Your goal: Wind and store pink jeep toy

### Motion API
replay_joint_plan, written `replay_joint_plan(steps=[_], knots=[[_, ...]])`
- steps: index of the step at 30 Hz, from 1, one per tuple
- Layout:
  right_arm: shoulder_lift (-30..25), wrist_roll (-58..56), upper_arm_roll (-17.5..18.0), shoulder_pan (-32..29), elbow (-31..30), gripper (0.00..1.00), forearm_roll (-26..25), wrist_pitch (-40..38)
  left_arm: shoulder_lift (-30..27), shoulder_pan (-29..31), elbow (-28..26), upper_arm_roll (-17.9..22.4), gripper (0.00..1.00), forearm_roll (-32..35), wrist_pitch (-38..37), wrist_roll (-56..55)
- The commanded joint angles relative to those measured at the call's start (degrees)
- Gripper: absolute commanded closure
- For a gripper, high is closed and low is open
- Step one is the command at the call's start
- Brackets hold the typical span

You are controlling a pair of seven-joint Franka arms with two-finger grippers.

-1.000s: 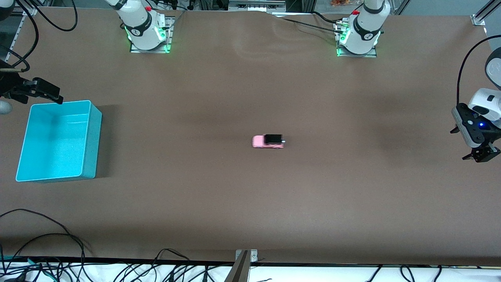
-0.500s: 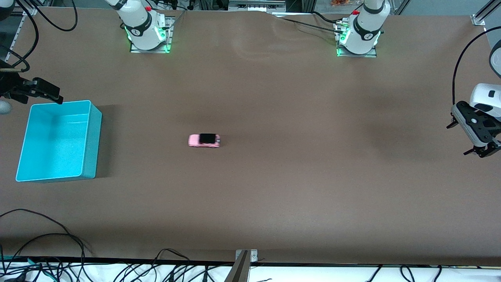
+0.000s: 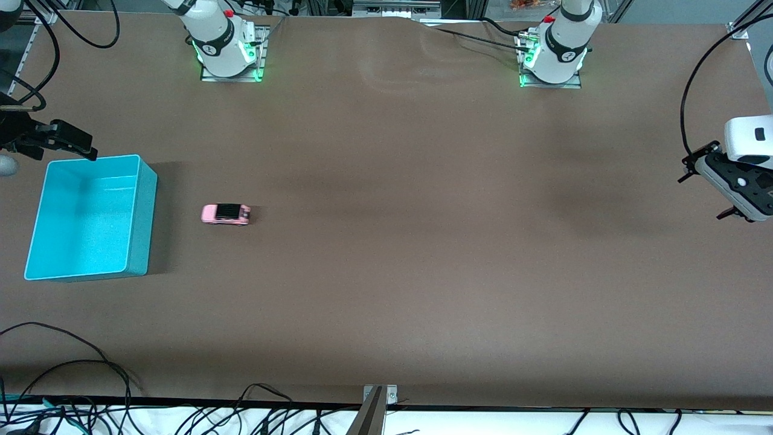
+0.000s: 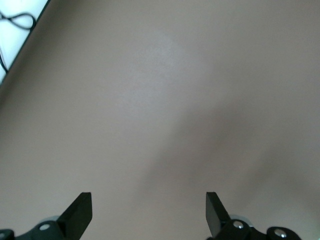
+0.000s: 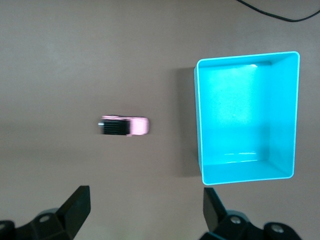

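Pink jeep toy (image 3: 226, 214) blurred in right wrist view; both arms cropped.

White rounded arm bases (image 3: 220, 45) — green lights, red buttons, black cables, dark angular tool fingers (image 4: 80, 215)

Pink jeep toy (image 3: 226, 214) upright on table
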Motion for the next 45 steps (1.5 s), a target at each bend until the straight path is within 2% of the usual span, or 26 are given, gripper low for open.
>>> replay_joint_plan(steps=[1, 10, 19, 24, 32, 36, 39, 45], knots=[[-0.5, -0.7, -0.1, -0.2, -0.7, 0.0, 0.8, 0.3, -0.9, 0.1, 2.6, -0.9, 0.0, 1.7, -5.5, -9.2], [-0.5, -1.9, -0.3, -0.2, -1.0, 0.0, 2.6, 1.9, -2.0, 0.3, 3.6, -1.8, 0.04, 1.2, -8.3, -19.0], [-0.5, -2.0, -0.2, -0.1, -2.5, 0.0, 2.9, 2.0, -2.1, 0.5, 7.5, -3.3, 0.03, 1.0, -13.0, -27.6], [-0.5, -8.0, -0.2, -0.1, -5.0, 0.0, 5.4, 4.4, -2.1, 0.6, 9.2, -3.4, 0.03, 0.7, -14.5, -30.1], [-0.8, -11.0, -0.2, -0.2, -9.6, 0.0, 5.6, 8.5, -2.1, 0.8, 9.6, -3.7, 0.03, -1.1, -15.6, -34.3], [-0.8, -18.3, -0.3, -0.2, -12.9, 0.0, 5.6, 11.8, -2.2, 0.7, 9.7, -4.0, 0.03, -2.0, -16.8, -40.4], [-0.9, -23.3, -0.5, -0.3, -15.2, 0.0, 5.6, 15.0, -2.2, 0.9, 10.7, -6.3, 0.03, -2.2, -17.6, -44.8], [-0.3, -28.5, -0.8, -0.4, -20.0, 0.0, 5.7, 21.3, -2.2, 0.9, 12.1, -7.6, 0.01, -2.2, -18.9, -51.2]])
